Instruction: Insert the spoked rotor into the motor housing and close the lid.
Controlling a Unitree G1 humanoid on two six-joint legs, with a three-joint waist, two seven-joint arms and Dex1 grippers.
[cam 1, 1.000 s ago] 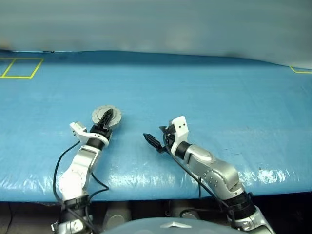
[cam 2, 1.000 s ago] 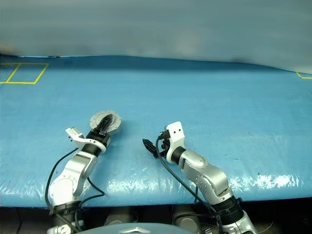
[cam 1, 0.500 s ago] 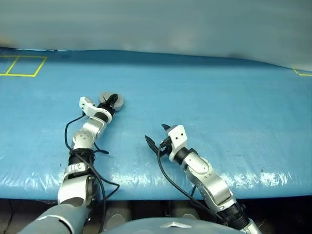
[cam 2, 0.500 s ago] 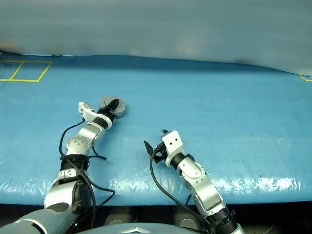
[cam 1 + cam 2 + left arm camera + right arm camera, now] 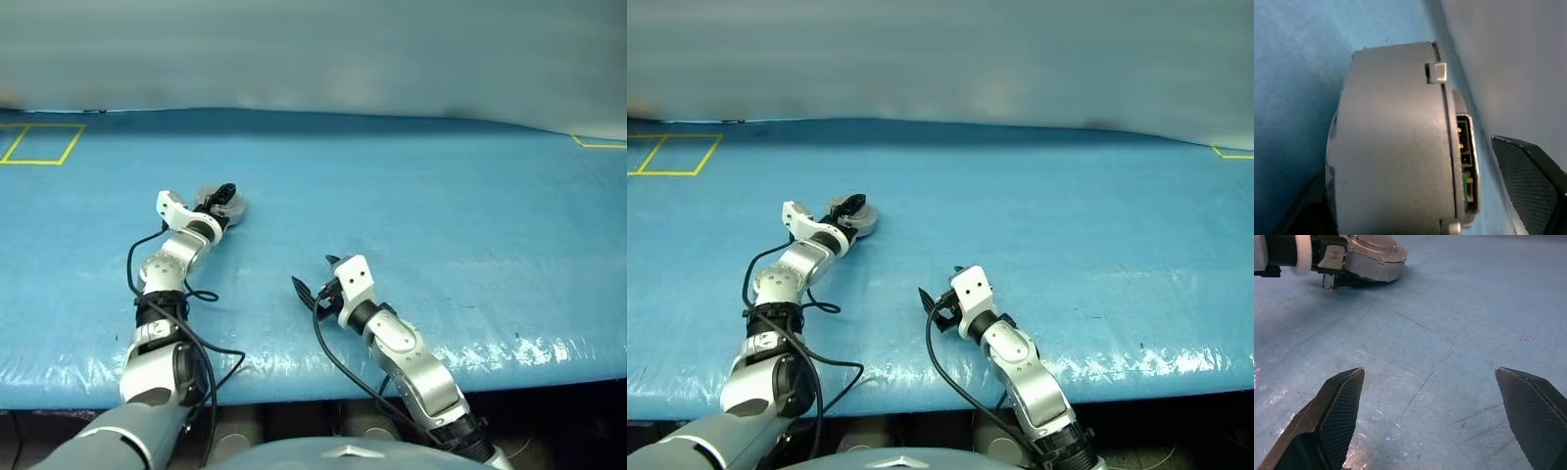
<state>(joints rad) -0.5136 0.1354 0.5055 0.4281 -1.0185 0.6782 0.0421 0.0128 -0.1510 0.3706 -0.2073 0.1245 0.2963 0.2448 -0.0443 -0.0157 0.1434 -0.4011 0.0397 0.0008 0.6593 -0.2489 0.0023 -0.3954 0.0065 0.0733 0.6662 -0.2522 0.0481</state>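
The motor housing [image 5: 227, 205] sits on the blue table [image 5: 441, 196], left of the middle of the frame. It is closed up, round, gray metal, so it is likely hard, heavy and slippery. The left claw [image 5: 223, 195] is right at it, fingers spread around its sides. The right claw [image 5: 315, 284] is wide apart and holds nothing. Grab the flat sides.

The blue-covered table [image 5: 441, 196] lies bare across the whole right half and the middle of the frame, so a hand could sweep there freely. The one solid thing in the way is the motor housing [image 5: 227, 204] at centre left, with the left gripper [image 5: 221, 195] right against it. The right gripper [image 5: 315, 285], jaws wide, sits lower centre, well apart from it, with bare cover between.
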